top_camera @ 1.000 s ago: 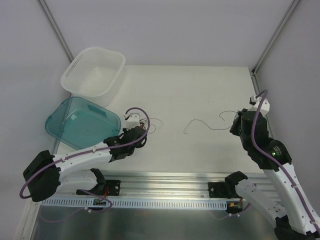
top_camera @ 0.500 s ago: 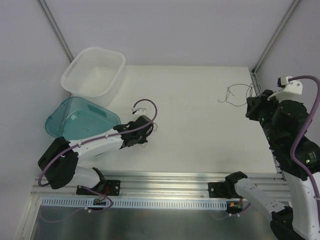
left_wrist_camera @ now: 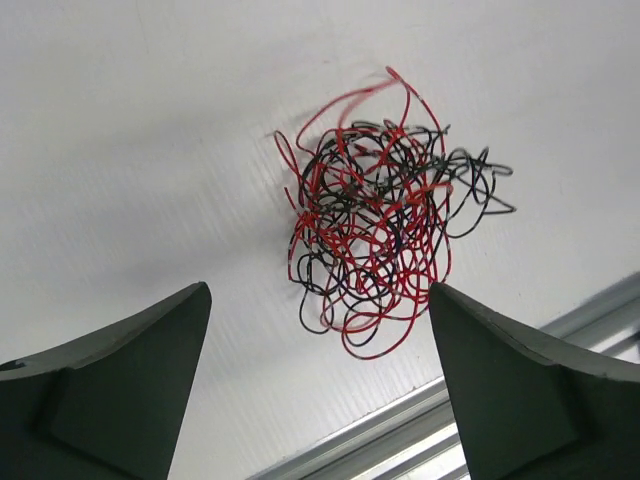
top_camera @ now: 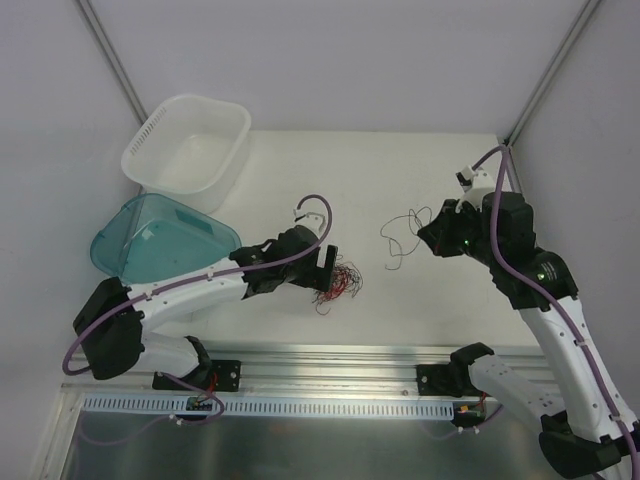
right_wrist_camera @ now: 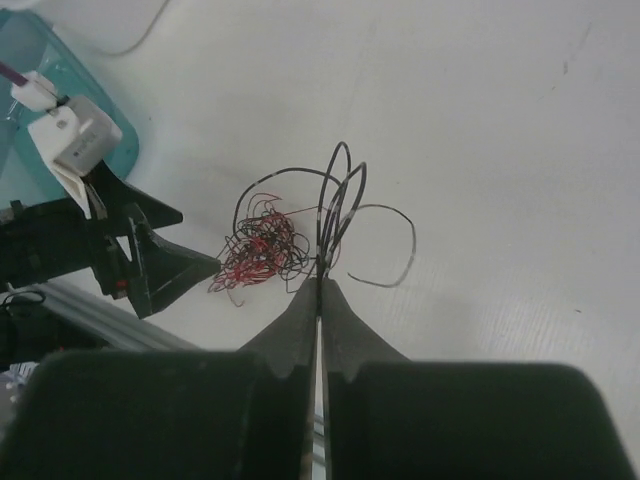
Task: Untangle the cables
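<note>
Two tools are involved: the left tool (left_wrist_camera: 318, 300) is spread wide above the red-and-black cables (left_wrist_camera: 370, 215), bunched on the tabletop (top_camera: 400, 170). One dark strand (right_wrist_camera: 345, 205) is pinched by the right tool (right_wrist_camera: 320, 285), presumably so it is held clear of the bunch.

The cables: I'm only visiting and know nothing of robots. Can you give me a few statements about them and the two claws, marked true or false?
1. The left gripper stands open, with the tangle lying loose on the table ahead of it. True.
2. The right gripper is open as well. False: it is shut on a dark strand.
3. The tangle sits inside a container. False: it lies on the table; the white basket shows no wires.
4. The tangle mixes red and black wires. True.
</note>
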Robot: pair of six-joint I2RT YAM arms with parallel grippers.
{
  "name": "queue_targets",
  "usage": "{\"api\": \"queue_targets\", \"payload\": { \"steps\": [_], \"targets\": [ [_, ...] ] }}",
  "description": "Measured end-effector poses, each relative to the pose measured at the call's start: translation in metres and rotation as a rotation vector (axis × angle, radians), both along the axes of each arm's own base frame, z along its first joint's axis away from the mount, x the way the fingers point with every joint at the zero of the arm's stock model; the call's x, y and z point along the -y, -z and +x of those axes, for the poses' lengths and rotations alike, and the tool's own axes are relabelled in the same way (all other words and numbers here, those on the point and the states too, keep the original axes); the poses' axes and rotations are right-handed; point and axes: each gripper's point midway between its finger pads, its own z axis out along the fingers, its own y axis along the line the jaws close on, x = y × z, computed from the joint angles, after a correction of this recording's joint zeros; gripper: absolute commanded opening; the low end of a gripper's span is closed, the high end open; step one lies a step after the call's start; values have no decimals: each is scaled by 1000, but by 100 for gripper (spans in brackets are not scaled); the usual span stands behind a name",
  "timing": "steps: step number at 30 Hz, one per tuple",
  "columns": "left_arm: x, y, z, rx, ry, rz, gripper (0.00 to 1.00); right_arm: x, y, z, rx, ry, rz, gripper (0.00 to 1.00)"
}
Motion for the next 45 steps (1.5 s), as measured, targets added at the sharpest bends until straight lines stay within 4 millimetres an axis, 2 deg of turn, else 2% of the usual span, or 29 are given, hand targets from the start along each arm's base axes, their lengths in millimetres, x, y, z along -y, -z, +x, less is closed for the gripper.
{"api": "queue_targets", "payload": {
  "steps": [3, 6, 11, 15, 22, 28, 34, 36, 39, 40, 42, 43, 45],
  "targets": [
    [0, -22, -8, 46, 47, -51, 93, -12, 15, -5, -44, -57, 28, 1],
    [4, -55, -19, 125, 128, -124, 95, -24, 21, -10, -65, -112, 60, 1],
    [16, -113, -36, 265, 263, -285, 94, -54, 17, -24, -66, -268, 107, 1],
    [21, -138, -41, 324, 308, -362, 91, -77, 18, -38, -65, -416, 107, 0],
    [27, -148, -46, 348, 379, -378, 82, -105, 26, -61, -79, -624, 90, 1],
    [34, -159, -54, 400, 486, -387, 71, -114, 25, -76, -61, -735, 83, 1],
    [40, -161, -64, 424, 615, -390, 55, -119, 25, -88, -39, -827, 78, 1],
    [42, -161, -65, 425, 642, -392, 52, -120, 25, -90, -31, -844, 74, 1],
    [44, -161, -66, 420, 674, -400, 40, -120, 26, -94, -30, -870, 68, 1],
    [46, -161, -67, 419, 687, -403, 27, -120, 27, -95, -30, -875, 66, 1],
    [48, -161, -70, 416, 707, -407, 16, -119, 28, -96, -33, -884, 64, 0],
    [48, -160, -71, 412, 714, -409, 6, -119, 28, -97, -34, -885, 62, 1],
    [48, -159, -71, 410, 718, -408, 0, -119, 30, -96, -34, -886, 58, 2]
  ]
}}
